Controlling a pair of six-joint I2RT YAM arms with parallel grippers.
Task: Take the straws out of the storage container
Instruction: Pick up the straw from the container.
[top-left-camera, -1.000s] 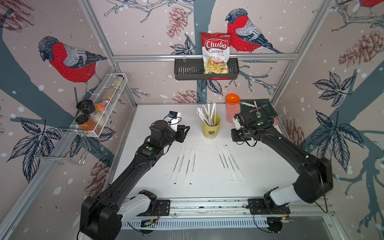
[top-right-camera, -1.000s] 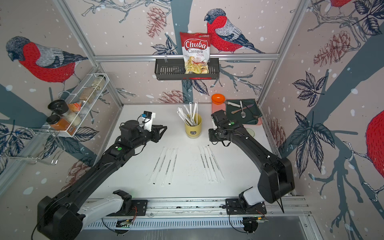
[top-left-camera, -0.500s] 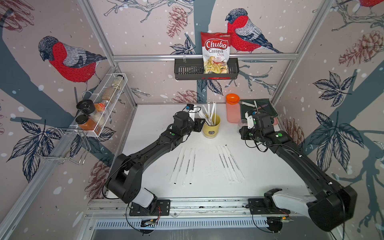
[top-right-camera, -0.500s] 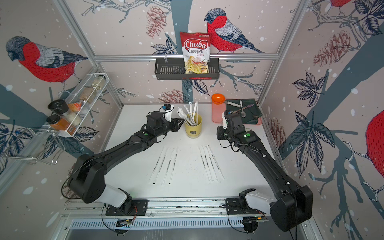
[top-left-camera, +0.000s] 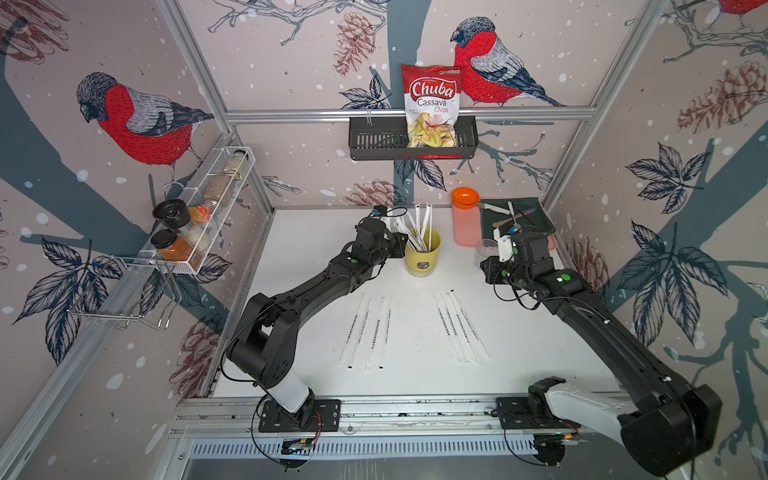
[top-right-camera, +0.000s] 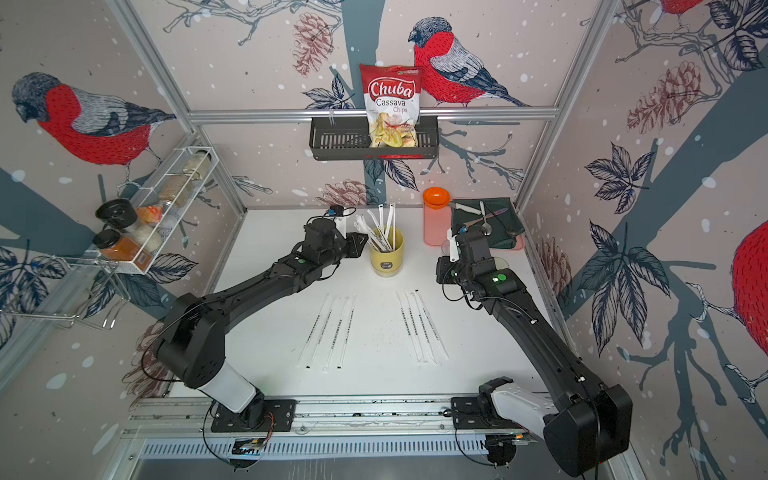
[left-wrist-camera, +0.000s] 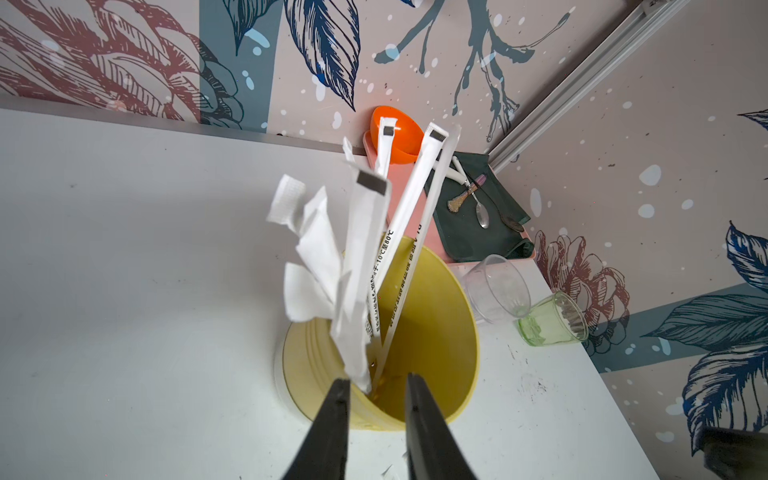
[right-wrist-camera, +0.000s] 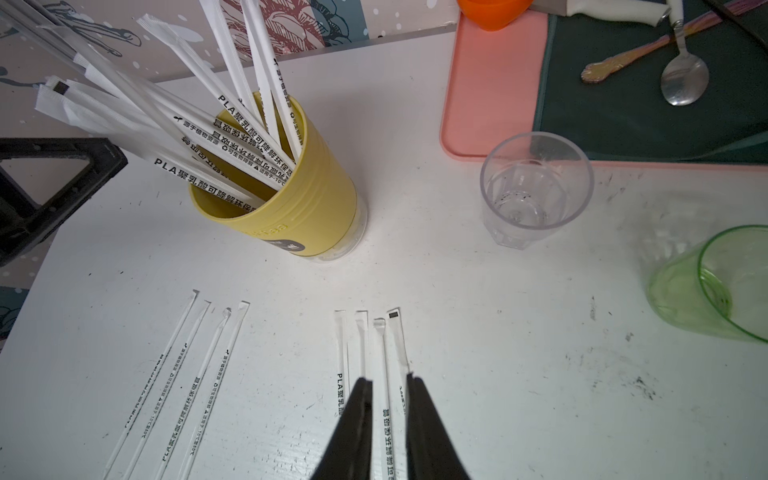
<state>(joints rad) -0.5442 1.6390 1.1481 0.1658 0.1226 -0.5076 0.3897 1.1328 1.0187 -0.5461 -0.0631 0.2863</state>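
Fingers (left-wrist-camera: 332, 419) of your left gripper (left-wrist-camera: 374, 384) sit, unclosed, just short of the straws (left-wrist-camera: 359, 266) leaning from the storage container (left-wrist-camera: 440, 332), apparently poised to pinch; right gripper (right-wrist-camera: 388, 384) narrowly parted, empty.

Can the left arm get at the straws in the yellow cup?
Probably yes. The left gripper sits right at the rim of the yellow cup, jaws apart, with the straws leaning out just beyond its tips. Nothing stands between them.

Bright, even, diffuse light; the white surface (top-left-camera: 415, 374) carries only faint, soft shadows and no harsh glare. Both wrist views are wide-angle, bending the surface's edge. Close to the lens, the left hand (left-wrist-camera: 376, 380) looks soft-edged.
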